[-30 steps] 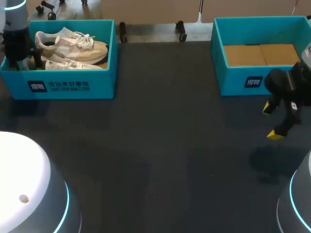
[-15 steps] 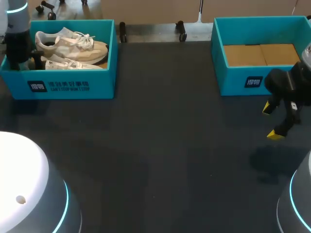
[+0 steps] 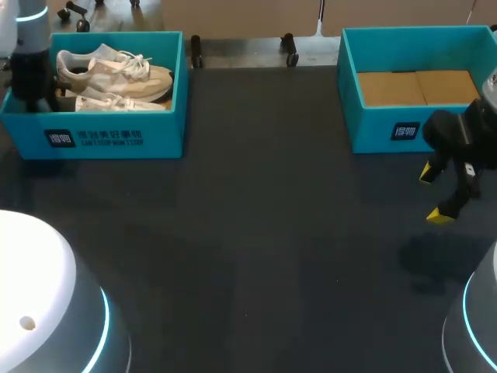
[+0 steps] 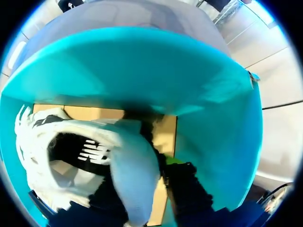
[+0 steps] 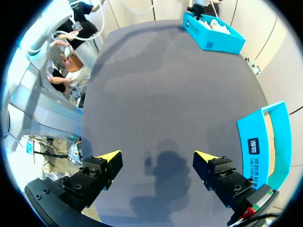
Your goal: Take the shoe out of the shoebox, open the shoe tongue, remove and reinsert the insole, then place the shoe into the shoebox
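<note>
The task looks barely begun: the pair of white-and-beige lace-up sneakers (image 3: 116,71) lies inside the teal cardboard shoebox (image 3: 116,137), so tongue, insole and return all remain to be done. The left gripper (image 3: 46,93) is down in that box with a sneaker's heel right against it, but whether it has closed on the heel cannot be told. The right gripper (image 5: 158,158) hangs wide open and empty over the dark table (image 3: 256,233), just beside a second teal box with a bare brown floor (image 3: 388,128).
</note>
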Robot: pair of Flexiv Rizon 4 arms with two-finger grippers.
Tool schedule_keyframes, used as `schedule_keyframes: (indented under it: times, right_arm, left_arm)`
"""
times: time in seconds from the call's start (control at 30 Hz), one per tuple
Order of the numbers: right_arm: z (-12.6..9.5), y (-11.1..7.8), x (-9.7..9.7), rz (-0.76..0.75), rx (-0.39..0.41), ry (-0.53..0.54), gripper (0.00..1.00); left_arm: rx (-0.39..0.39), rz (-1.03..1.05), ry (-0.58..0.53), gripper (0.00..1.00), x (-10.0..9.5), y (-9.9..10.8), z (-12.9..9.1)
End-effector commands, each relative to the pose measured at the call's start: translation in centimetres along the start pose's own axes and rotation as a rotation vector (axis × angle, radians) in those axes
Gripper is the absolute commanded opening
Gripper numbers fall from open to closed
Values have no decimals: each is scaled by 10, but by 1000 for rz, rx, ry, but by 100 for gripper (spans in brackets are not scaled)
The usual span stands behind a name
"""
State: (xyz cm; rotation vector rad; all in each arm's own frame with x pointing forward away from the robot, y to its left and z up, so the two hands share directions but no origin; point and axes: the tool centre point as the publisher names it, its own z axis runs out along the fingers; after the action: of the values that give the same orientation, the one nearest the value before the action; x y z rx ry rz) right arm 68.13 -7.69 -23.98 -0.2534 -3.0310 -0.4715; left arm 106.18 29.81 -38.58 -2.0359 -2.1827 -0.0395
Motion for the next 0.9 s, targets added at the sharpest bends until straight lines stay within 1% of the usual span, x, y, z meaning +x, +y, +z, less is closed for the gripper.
schedule_keyframes:
  times: [0.03,0.27,0.57,0.9]
  right_arm:
    - [1,0,1,0,2,-2,100]
    - [1,0,1,0,2,-2,100]
    - [1,0,1,0,2,-2,100]
    - [1,0,1,0,2,-2,100]
  left_arm:
    - [9,4,3,0,-7,9,4]
    - [3,4,11,0,-1,8,0]
    - [-12,0,3,0,3,6,-10]
    - [-5,1,-20,0,5,6,-22]
